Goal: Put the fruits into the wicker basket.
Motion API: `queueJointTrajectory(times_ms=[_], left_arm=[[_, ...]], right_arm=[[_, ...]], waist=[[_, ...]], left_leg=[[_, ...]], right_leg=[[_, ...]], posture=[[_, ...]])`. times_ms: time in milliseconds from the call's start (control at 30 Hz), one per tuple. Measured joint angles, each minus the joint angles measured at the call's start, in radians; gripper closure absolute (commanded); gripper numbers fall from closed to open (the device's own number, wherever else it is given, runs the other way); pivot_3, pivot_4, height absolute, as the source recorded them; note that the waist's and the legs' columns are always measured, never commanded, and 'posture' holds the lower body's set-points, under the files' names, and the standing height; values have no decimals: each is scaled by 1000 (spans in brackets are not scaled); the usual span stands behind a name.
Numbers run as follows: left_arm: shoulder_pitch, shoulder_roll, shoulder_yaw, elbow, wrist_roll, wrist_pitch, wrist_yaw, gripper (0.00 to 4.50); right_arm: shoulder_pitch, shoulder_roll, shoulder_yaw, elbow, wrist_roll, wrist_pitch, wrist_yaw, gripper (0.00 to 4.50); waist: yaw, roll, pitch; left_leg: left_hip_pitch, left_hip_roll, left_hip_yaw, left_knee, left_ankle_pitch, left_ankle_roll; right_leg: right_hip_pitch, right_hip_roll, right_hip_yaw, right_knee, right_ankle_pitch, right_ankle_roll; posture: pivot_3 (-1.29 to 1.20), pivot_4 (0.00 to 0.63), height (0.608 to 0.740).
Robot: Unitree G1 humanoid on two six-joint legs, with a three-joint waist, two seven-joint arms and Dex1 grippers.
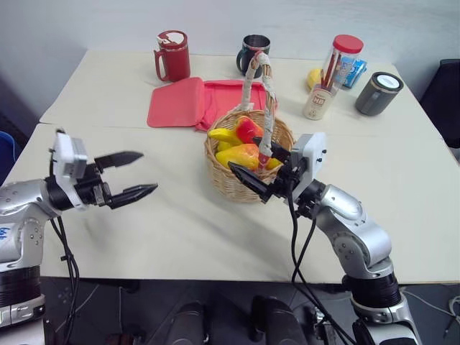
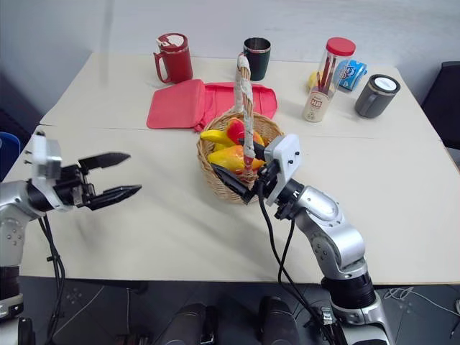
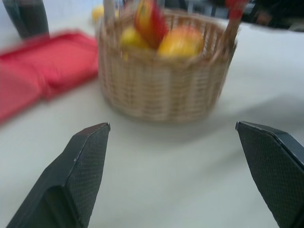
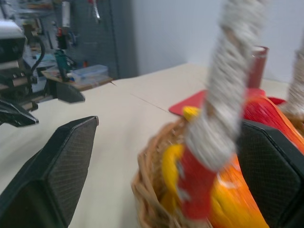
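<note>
Left hand [image 1: 133, 176] is seen held over the bare pale bench [image 1: 180, 237], well apart from the basket on its left side, with its two black fingers spread wide and nothing between them. Right hand [image 1: 260, 167] is positioned at the near right rim of the round tan woven wicker basket [image 1: 237, 180]; its fingers are parted widely, one outside the rim and one over the basket's contents, with the base of the cloth-wrapped arched handle [image 1: 259, 86] standing between them. No grip on the handle or the fruit can be confirmed.

More than three plastic fruits are found inside the basket, among them the curved yellow banana [image 1: 223, 134] at the left, the slimmer red-and-yellow mango [image 1: 248, 129] upright near the centre, and the plump orange-yellow mango [image 1: 243, 154] at the front.

Behind the basket, a flat red pouch [image 1: 190, 100] is noted lying on the bench, touching or just beside the rim. Further back are recorded a red lidded mug [image 1: 172, 56], a dark mug [image 1: 253, 54], a clear red-capped jar [image 1: 334, 68] and a grey cylindrical container [image 1: 378, 93].
</note>
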Motion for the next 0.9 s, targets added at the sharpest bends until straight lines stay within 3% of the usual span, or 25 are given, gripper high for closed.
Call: queueJointTrajectory(times_ms=[200,333,600,733,900], left_arm=[[24,-48,-20,-185,-92,80,107,0],[25,-56,-32,-197,-103,89,142,0],[-102,-127,-145,-142,-103,77,159,0],[-123,-129,-174,-76,-92,50,129,0],[-135,-139,-202,-23,-69,10,103,0]], right_arm=[[-3,-3,-14,64,-3,6,33,2869],[-9,-23,-41,82,-10,-15,51,4245],[60,-75,-161,25,81,-51,146,4257],[158,-197,-352,-57,168,-51,166,4257],[231,-329,-553,18,185,-64,214,4257]], waist=[[-6,1,0],[-7,1,0],[3,2,1],[2,3,1],[1,3,1]], left_leg=[[0,0,1,0,0,0],[0,0,1,0,0,-1],[-1,-1,1,0,0,0],[-1,-1,1,0,0,0],[0,0,2,0,0,0]], right_leg=[[-1,1,-4,1,0,0],[-1,2,-5,1,0,0],[-1,1,-5,-1,0,0],[-1,2,-5,-1,0,0],[0,2,-4,-1,0,0]], posture=[[0,150,740],[0,150,740],[0,150,740],[0,150,740],[0,150,740]])
